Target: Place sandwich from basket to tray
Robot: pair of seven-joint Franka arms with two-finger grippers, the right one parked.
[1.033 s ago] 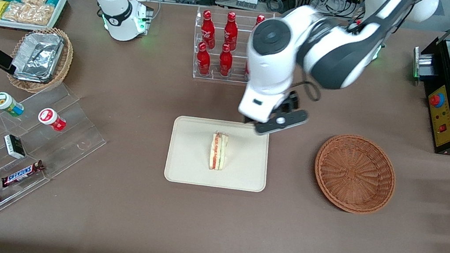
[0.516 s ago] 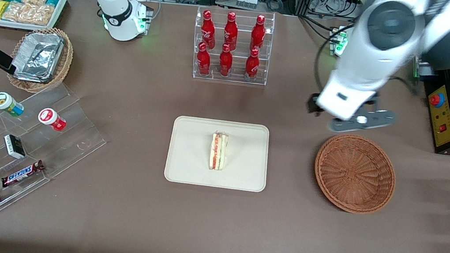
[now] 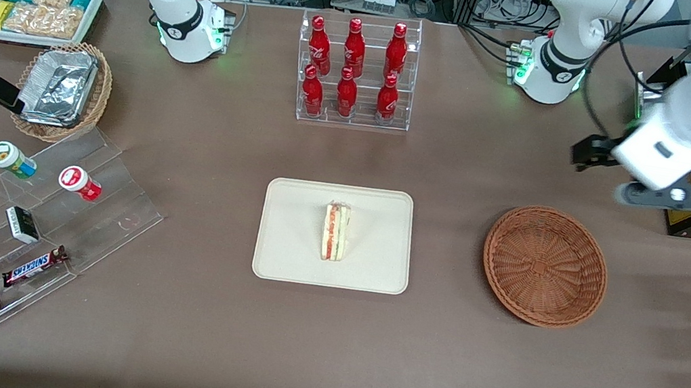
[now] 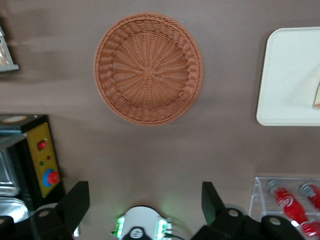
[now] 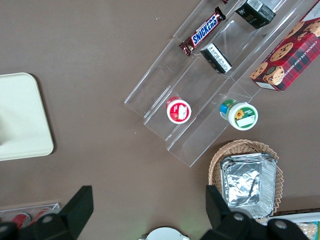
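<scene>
Sandwich (image 3: pixel 335 231) lies on the cream tray (image 3: pixel 287 261), about mid-tray, striped cut edge with red, pink and green layers turned up toward the front camera; only a sliver of it shows at the frame edge in the left wrist view (image 4: pixel 317 95). Tray sits mid-tabletop (image 3: pixel 323 341). Round reddish-brown wicker basket (image 3: pixel 545 265) stands beside the tray, toward the working arm's end, apart from it, with nothing inside; the wrist view shows its bare woven floor (image 4: pixel 148 68). End effector (image 3: pixel 644 187) hangs in the air, well above the tabletop, farther from the front camera than the basket and out toward the working arm's end, near the black appliance with the yellow control panel (image 3: pixel 680 177). Its two fingers (image 4: pixel 75 202) are spread wide with nothing between them. Sandwich is well apart from the end effector, with the whole basket lying between the two. Rack of red bottles (image 3: pixel 353 72) stands farther from the front camera than the tray. Toward the parked arm's end: lighter wicker basket with crumpled foil (image 3: pixel 63 90), white box of packaged snacks (image 3: pixel 37 11), and clear stepped display with Snickers bars (image 3: pixel 33 267) and small cups.
</scene>
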